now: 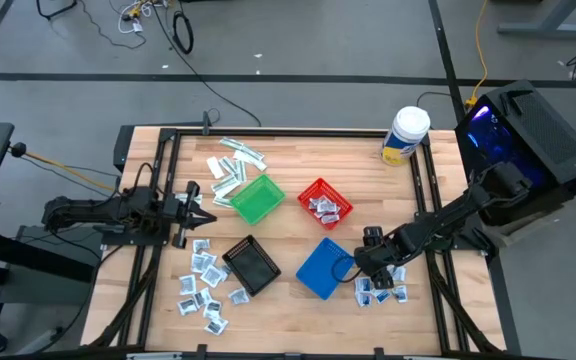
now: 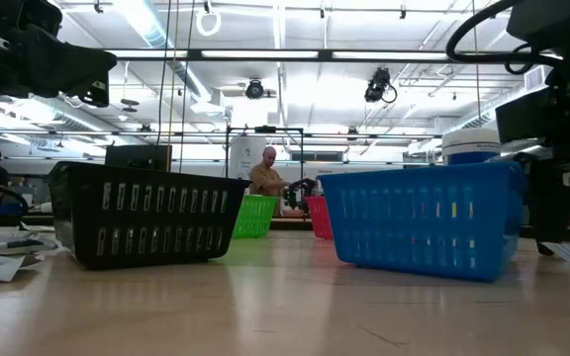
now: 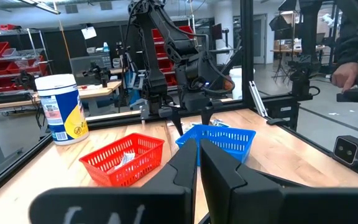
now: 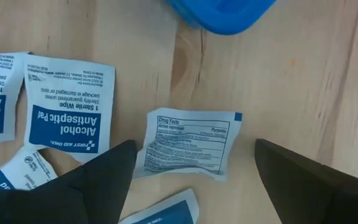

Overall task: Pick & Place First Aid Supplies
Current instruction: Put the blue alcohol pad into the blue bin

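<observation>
First aid supplies lie flat on the wooden table in three groups: squarish white-and-blue sachets at the near right (image 1: 383, 290), more at the near left (image 1: 203, 285), and long pale strips at the far left (image 1: 233, 160). My right gripper (image 1: 373, 262) points down over the near-right group, beside the blue basket (image 1: 323, 268). In its wrist view it stands open (image 4: 194, 149), with one white printed sachet (image 4: 188, 143) lying flat between its two fingers and untouched. My left gripper (image 1: 203, 207) waits shut and level at the table's left, with nothing in it (image 3: 197, 162).
A red basket (image 1: 325, 203) holding a few sachets, a green basket (image 1: 257, 198) and a black basket (image 1: 252, 265) stand mid-table. A white-lidded yellow-labelled tub (image 1: 405, 135) stands at the far right. Other sachets (image 4: 67, 112) lie close beside the right gripper's fingers. People show in the room beyond.
</observation>
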Action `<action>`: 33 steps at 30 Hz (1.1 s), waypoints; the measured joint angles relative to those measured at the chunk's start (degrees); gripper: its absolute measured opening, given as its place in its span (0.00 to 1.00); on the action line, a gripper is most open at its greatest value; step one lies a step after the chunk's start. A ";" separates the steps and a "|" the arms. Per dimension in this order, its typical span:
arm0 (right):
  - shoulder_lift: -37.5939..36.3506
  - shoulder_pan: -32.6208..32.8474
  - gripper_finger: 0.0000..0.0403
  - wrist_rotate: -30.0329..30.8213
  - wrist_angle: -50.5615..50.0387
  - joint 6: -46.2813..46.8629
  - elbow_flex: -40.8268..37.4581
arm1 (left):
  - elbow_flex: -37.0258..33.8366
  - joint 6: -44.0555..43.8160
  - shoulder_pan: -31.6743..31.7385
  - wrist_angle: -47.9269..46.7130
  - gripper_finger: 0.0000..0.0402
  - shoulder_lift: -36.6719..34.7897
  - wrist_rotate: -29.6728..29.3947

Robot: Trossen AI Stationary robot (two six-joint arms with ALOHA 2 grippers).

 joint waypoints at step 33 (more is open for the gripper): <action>-1.90 -0.04 0.46 -2.50 0.26 1.53 0.17 | -0.02 0.00 0.02 -0.02 0.06 -0.01 0.00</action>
